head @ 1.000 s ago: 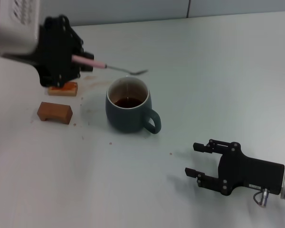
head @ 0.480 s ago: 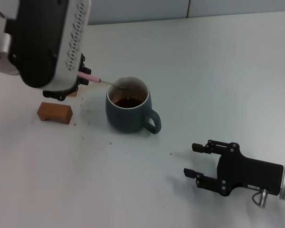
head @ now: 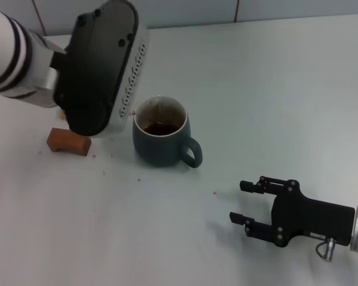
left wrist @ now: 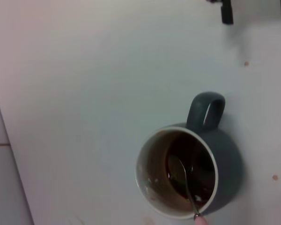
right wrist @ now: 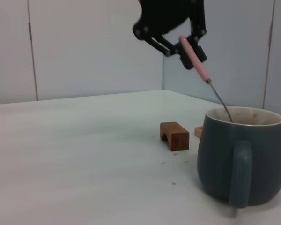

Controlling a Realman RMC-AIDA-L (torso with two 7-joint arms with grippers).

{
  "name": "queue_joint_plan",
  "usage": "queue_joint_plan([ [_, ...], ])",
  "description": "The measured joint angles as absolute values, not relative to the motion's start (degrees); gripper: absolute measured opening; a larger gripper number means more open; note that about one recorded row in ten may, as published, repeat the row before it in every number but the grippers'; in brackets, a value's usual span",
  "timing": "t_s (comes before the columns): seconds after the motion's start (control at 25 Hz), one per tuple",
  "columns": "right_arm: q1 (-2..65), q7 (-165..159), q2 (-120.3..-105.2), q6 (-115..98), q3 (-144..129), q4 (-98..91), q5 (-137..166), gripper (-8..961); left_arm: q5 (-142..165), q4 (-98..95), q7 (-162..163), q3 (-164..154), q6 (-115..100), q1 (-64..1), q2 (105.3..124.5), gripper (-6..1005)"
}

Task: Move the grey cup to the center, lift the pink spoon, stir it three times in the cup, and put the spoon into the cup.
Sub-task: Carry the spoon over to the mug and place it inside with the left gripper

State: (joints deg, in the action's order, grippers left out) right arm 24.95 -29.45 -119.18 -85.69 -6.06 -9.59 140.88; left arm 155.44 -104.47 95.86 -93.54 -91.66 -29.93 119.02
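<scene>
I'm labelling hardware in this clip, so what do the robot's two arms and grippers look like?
The left arm is white with black ring bands, ending in a black wrist housing edged by a white strip with a row of small holes. Its left gripper is black, with bolted linkage fingers. The right gripper is a black block with two-bar fingers, on a silver cylindrical wrist carrying a small metal fitting.

Left gripper (right wrist: 178, 35) and spoon (right wrist: 203, 75) block the way in over the cup (head: 161, 138) from its left; a brown block (head: 68, 141) sits near that side too. Table (head: 274, 83) behind and right of the cup is wide open
</scene>
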Motion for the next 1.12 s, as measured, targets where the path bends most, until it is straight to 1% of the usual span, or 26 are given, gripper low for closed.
queue_joint_plan([
  [0.32, 24.76, -29.44, -119.18, -85.69, -6.27, -9.55, 140.89, 631, 157.43, -100.45, 96.07, -94.93, -89.19, -31.28, 119.11, 132],
  [1.12, 25.04, -29.44, -119.18, -85.62, -6.08, -9.49, 140.89, 630, 155.32, -103.29, 97.49, -96.69, -90.79, -31.48, 119.09, 133],
])
